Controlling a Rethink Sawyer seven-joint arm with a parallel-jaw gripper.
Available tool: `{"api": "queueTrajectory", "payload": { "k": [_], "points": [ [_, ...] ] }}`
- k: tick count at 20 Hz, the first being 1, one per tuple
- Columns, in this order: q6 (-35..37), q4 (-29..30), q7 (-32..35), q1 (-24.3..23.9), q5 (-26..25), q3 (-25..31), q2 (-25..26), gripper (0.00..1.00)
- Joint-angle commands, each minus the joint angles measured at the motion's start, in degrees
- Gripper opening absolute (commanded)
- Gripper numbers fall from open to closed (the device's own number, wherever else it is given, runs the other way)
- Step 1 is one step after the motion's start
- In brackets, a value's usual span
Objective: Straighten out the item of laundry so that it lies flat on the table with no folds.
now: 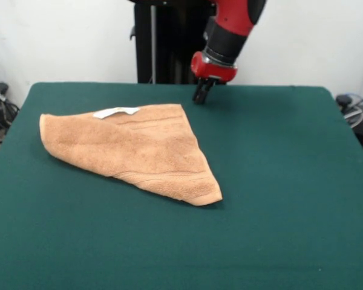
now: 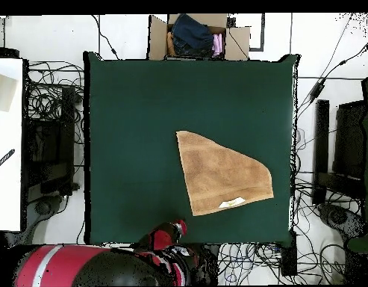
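Covering most of the scene, the green surface [image 1: 278,181] carries the towel [image 1: 139,151] as the landmark. The towel lies folded into a rough triangle, not spread flat, with no part held. The red and black arm [image 1: 230,30] hangs beyond the towel's corner. The gripper [image 1: 200,95] hovers near that corner, apart from the cloth; its tips are together. A white label [image 1: 116,112] sits on the towel's edge.
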Motion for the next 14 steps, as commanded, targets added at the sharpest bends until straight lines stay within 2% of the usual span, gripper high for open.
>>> {"api": "queueTrajectory", "payload": {
  "k": [1,6,9,11,14],
  "points": [
    [0.81,-0.36,19.27,0.89,6.87,4.58,0.86,0.00],
    [0.58,-0.53,18.36,-0.88,5.82,5.55,1.07,0.00],
    [0.50,-1.70,16.90,-3.49,3.39,6.27,2.93,0.00],
    [-1.39,-2.60,15.64,-2.15,3.19,4.92,4.47,0.00],
    [-3.11,-3.47,15.63,-4.28,1.16,5.75,6.36,0.00]
  ]
}}
